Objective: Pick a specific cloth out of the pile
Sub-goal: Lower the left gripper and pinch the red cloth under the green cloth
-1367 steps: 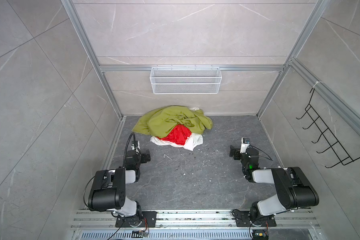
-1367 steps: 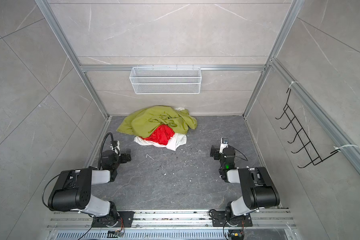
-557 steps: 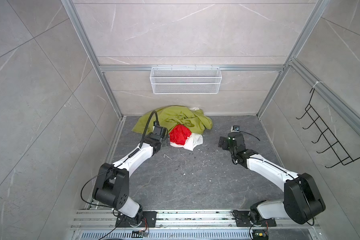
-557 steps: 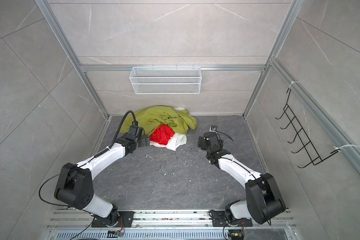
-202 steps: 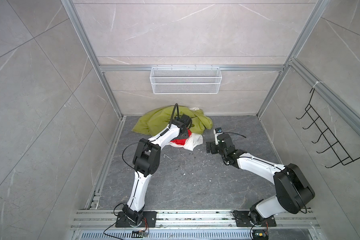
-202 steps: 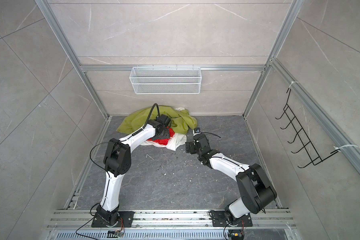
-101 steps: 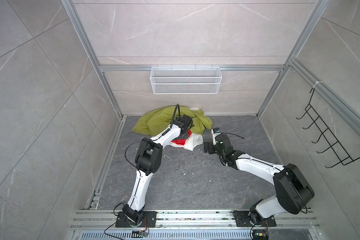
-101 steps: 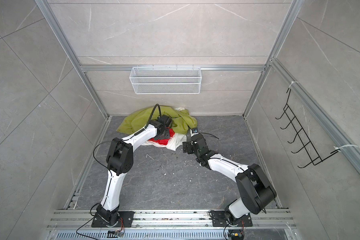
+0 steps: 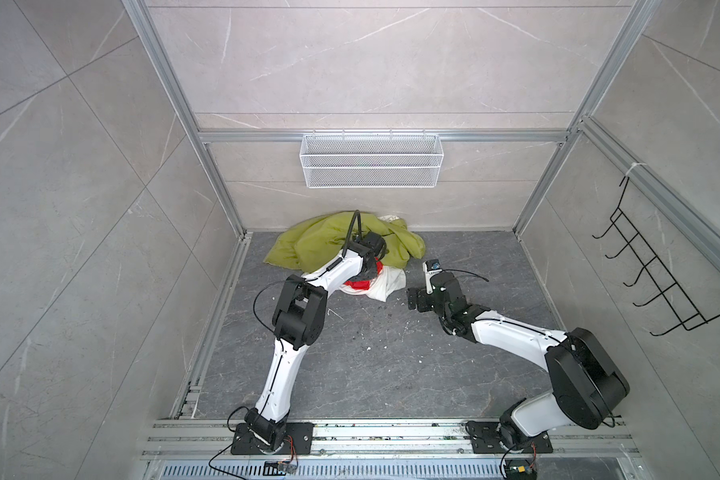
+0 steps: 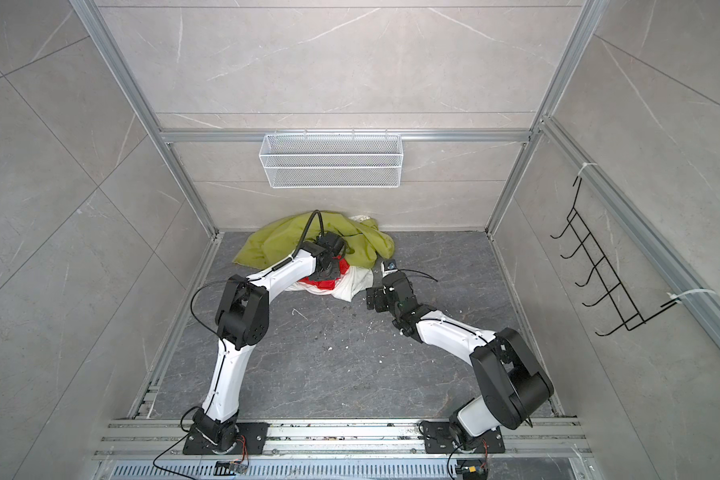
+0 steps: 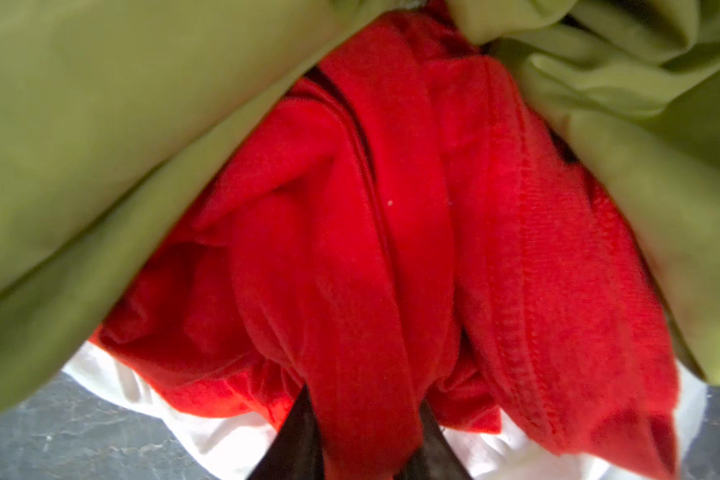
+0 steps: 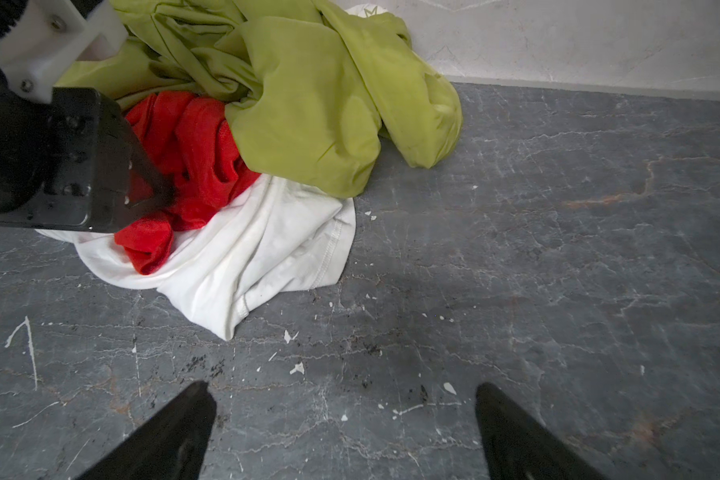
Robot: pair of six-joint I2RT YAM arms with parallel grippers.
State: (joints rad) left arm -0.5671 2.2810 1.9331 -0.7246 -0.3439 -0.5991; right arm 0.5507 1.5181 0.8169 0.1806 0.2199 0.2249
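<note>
The dark grey worktop [image 9: 371, 365] is carrying the pile [image 10: 362, 253] at its far edge, against the back wall. The olive-green cloth [image 9: 308, 245], the biggest piece, is spreading across the back of the heap and draping over the edges of the other two. The white cloth [image 12: 258, 249] is lying flat underneath, its hemmed edge reaching out toward the near side. The red cloth [image 12: 196, 137], the smallest of the three, is sitting bunched on the white one, with its far part tucked under the olive-green folds. The left hand [image 11: 362, 449] is pressing into the heap from above and clenching a fold of the red cloth. In the left wrist view a band of red is running straight between its two dark fingers [image 11: 296, 440]. The right hand [image 12: 341, 388] is hovering low over bare worktop near the white cloth, apart from it, with its fingers spread wide.
</note>
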